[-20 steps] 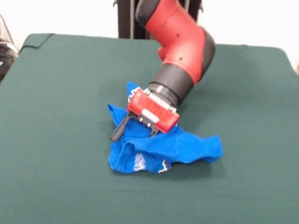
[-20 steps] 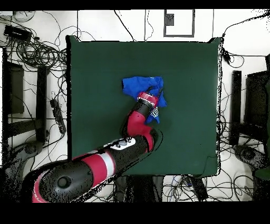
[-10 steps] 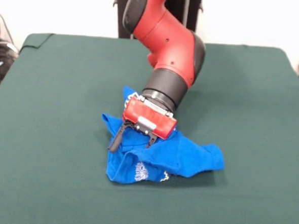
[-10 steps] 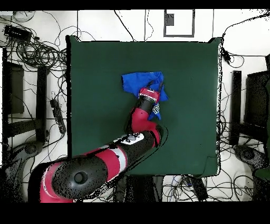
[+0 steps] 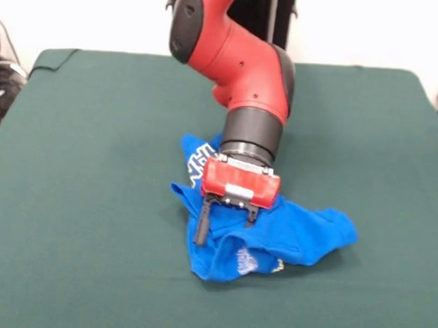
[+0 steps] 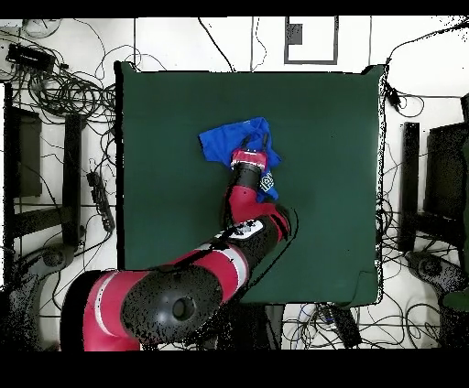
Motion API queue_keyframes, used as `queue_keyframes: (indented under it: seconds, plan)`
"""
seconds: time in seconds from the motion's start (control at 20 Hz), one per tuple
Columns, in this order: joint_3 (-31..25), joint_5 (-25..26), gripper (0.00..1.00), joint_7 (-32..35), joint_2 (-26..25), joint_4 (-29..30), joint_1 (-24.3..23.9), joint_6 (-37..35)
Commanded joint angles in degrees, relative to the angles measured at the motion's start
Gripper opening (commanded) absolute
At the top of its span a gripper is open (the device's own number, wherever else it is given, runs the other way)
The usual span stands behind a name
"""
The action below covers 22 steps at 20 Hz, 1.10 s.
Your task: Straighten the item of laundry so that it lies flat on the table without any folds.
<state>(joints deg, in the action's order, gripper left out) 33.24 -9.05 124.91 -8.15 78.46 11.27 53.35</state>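
Your table [image 5: 68,199] is mostly bare; the shirt [image 5: 304,236] sits near its middle, still bunched, and has slid sideways with the arm over the last second. The gripper [image 5: 226,218] rests on the shirt, jaws apart, one finger [image 5: 201,226] dragging cloth. You're shifting it, not flattening yet.

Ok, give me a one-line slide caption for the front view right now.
Sawyer's open gripper presses into a crumpled blue T-shirt on the green table.
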Motion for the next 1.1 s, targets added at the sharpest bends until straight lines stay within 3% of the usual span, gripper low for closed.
queue_keyframes:
  seconds: [0.05,0.35,0.45,0.6,0.65,0.7,0.85,0.9,1.0,1.1]
  plan:
    - [-16.06,6.38,1.00,15.44,0.53,-6.11,0.69,-0.37]
    - [-17.17,4.97,1.00,11.87,2.28,-3.91,0.68,-1.36]
    - [-16.21,4.19,1.00,9.04,3.77,-2.21,1.25,-6.85]
    - [-13.53,-2.78,1.00,4.19,5.43,1.98,2.94,-18.73]
    - [-13.17,-2.63,1.00,4.02,5.88,2.22,2.88,-21.91]
    - [-12.80,-2.48,0.00,3.85,6.33,2.46,2.82,-25.09]
    - [-18.04,3.49,0.00,3.72,10.24,2.80,-1.54,-41.38]
    - [-23.86,7.52,0.00,1.76,13.05,3.27,-6.17,-53.92]
    - [-24.87,8.16,0.00,-1.62,13.93,2.62,-7.53,-62.31]
    - [-25.02,8.58,0.00,-3.20,14.07,2.16,-8.25,-64.92]
